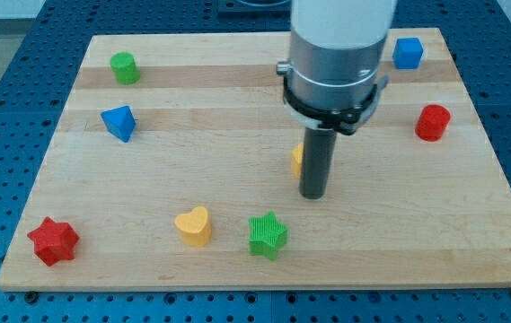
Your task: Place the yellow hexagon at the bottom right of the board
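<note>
Blocks in all: eight on the bench (pixel 237 108).
Red blocks: two, one star (pixel 53 240) at the view's bottom left and one cylinder (pixel 432 122) at the view's right.
Blue blocks: two, one triangular block (pixel 119 123) at the view's left and one cube (pixel 407 53) at the view's top right.
Green blocks: two, one cylinder (pixel 125 68) at the view's top left and one star (pixel 267 235) near the view's bottom.
Yellow blocks: two, one heart (pixel 193 226) and one block (pixel 297 158) mostly hidden behind the rod, so its shape cannot be told.
Stars: two.
Cylinders: two.
Rods: one, with my tip (pixel 313 195) at its lower end.
</note>
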